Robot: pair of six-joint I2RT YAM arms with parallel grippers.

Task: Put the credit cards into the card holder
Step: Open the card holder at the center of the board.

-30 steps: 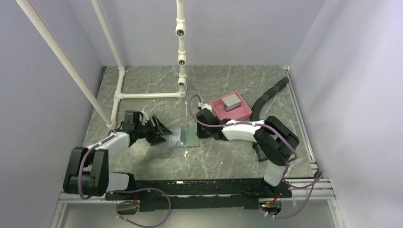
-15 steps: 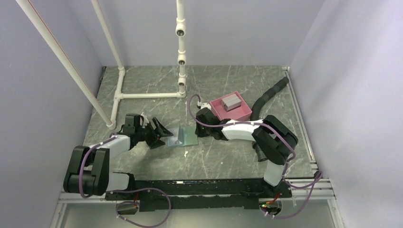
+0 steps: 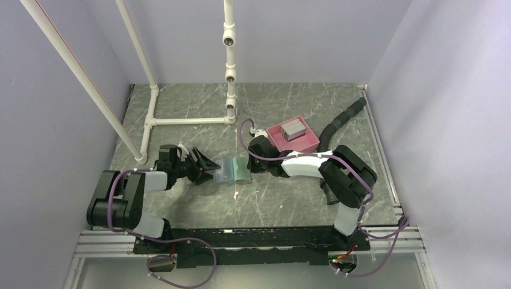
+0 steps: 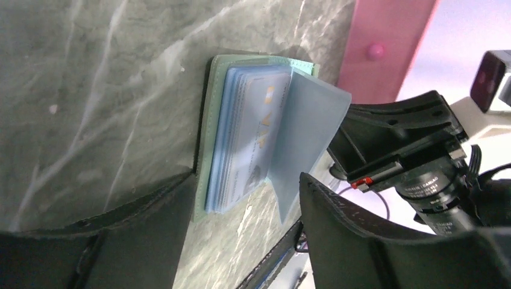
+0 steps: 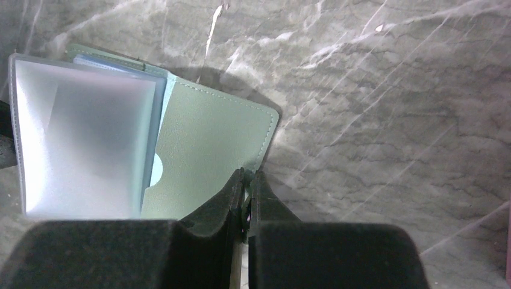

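Your right hand (image 5: pixel 246 180) is closed to a sliver on the edge of the card holder's (image 5: pixel 211 150) green cover and seems to be pinching it. Your left hand (image 4: pixel 247 241) gapes wide and empty at the holder's other end. The holder lies open on the surface (image 3: pixel 271 198) between them, with at least one of the credit cards (image 4: pixel 256 135) already in its clear sleeves. A grey stack (image 3: pixel 293 129) sits in the pink tray (image 3: pixel 308 144), so much of the job looks undone.
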